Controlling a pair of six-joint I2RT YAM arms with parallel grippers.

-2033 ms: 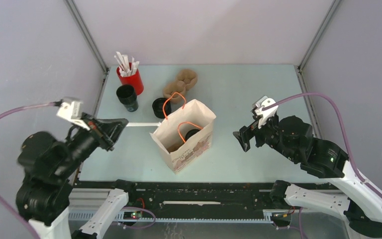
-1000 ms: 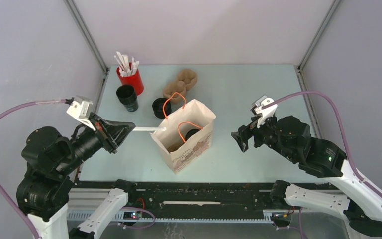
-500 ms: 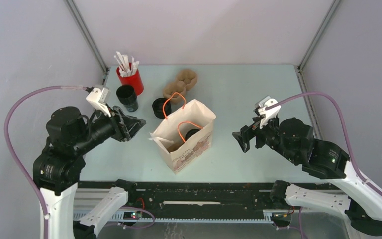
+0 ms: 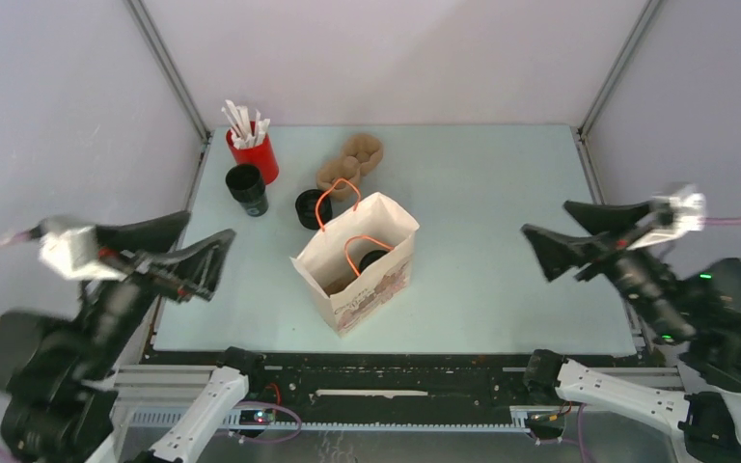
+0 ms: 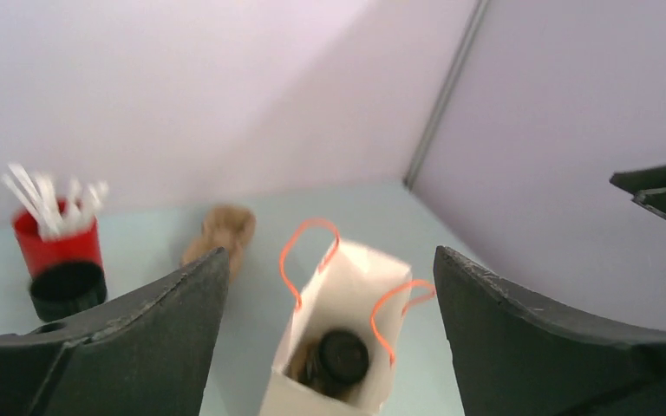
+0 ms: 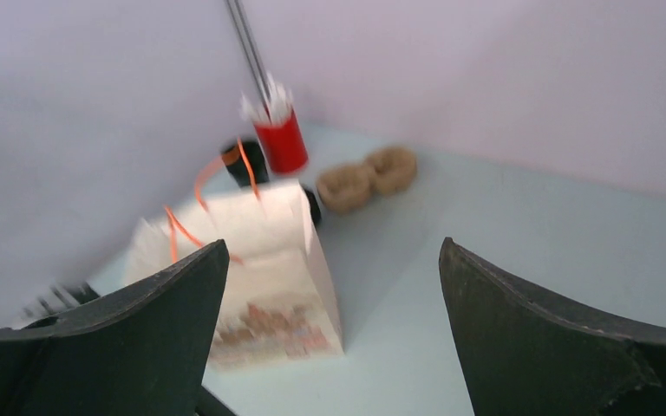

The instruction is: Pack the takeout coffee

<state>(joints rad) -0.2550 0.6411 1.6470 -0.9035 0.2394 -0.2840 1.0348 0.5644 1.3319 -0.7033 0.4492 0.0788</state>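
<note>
The small black takeout coffee cup with its round lid [image 5: 342, 354] stands inside the brown paper bag with orange handles [image 4: 376, 285]. Behind the bag sit a squat black round piece [image 4: 309, 207], a brown pulp carrier [image 4: 350, 161] and a red cup of white sticks [image 4: 254, 154]. The left gripper [image 4: 210, 225] and right gripper [image 4: 545, 218] flank the bag, well apart from it, jaws spread wide and empty.

I am pulling my left gripper [image 4: 210, 225] and right gripper [image 4: 544, 217] back from the brown paper bag [image 4: 367, 260] (left jaws now spreading, empty).

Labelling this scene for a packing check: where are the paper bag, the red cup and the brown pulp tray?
paper bag [image 4: 367, 289]: top view, printed front wall.
red cup [image 4: 260, 160]: top view, side wall.
brown pulp tray [image 4: 362, 149]: top view, far lobe.
</note>
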